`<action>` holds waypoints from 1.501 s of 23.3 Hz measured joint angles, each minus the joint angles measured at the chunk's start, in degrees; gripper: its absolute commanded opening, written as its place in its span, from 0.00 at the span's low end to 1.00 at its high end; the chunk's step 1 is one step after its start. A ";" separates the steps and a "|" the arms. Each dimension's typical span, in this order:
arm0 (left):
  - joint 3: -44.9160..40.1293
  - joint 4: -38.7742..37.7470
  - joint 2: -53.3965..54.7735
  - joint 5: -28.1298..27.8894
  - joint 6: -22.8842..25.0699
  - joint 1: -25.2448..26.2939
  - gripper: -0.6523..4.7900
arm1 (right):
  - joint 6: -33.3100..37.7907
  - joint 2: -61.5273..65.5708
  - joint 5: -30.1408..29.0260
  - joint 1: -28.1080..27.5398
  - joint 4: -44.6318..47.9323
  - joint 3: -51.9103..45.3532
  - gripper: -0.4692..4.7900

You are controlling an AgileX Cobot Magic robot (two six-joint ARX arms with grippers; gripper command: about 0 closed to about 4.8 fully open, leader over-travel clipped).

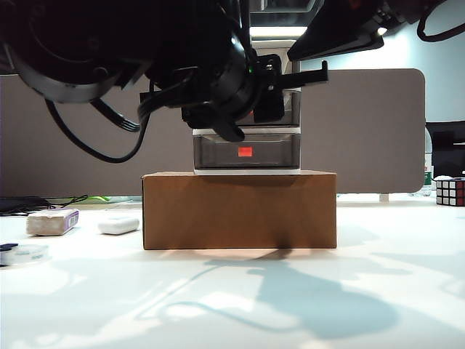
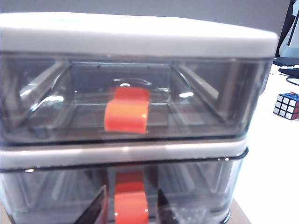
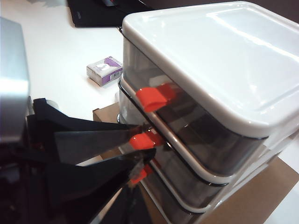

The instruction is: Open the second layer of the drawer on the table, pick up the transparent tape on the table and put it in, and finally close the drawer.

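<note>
The drawer (image 1: 247, 149) stands on a brown cardboard box (image 1: 240, 211), with all three tiers pushed in. My left gripper (image 2: 131, 206) is at the second layer (image 2: 201, 186). Its dark fingers (image 2: 96, 210) are closing in on both sides of that layer's red-orange tab (image 2: 131, 209). The right wrist view shows the same fingers around the middle tab (image 3: 145, 140). The transparent tape (image 1: 23, 253) lies flat at the far left of the table (image 1: 232, 305). My right gripper (image 1: 341, 33) hovers above and to the right of the cabinet; its jaws are not clearly visible.
A white block with a purple label (image 1: 52, 221) and a white oval case (image 1: 118, 225) lie left of the box. A Rubik's cube (image 1: 450, 191) sits at the far right. A grey partition (image 1: 363, 131) stands behind the table.
</note>
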 measured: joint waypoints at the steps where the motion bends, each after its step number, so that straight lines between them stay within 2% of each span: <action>1: 0.02 0.02 0.00 0.02 0.00 0.11 0.35 | 0.00 0.00 -0.02 0.00 0.02 0.00 0.08; 18: 0.33 -1.27 0.00 2.34 0.00 0.22 0.34 | 0.02 0.00 -0.02 0.00 1.53 0.00 0.08; 23: 0.39 -1.29 0.00 2.34 0.00 0.22 0.27 | 0.00 0.02 -0.02 0.00 1.99 0.00 0.08; 29: 0.44 -1.38 0.00 2.40 0.00 0.22 0.27 | 1.14 3.65 -0.02 0.00 10.16 0.02 0.08; 35: 0.44 -1.53 0.00 2.40 0.00 0.22 0.27 | 1.55 6.47 0.00 0.00 12.92 0.09 0.08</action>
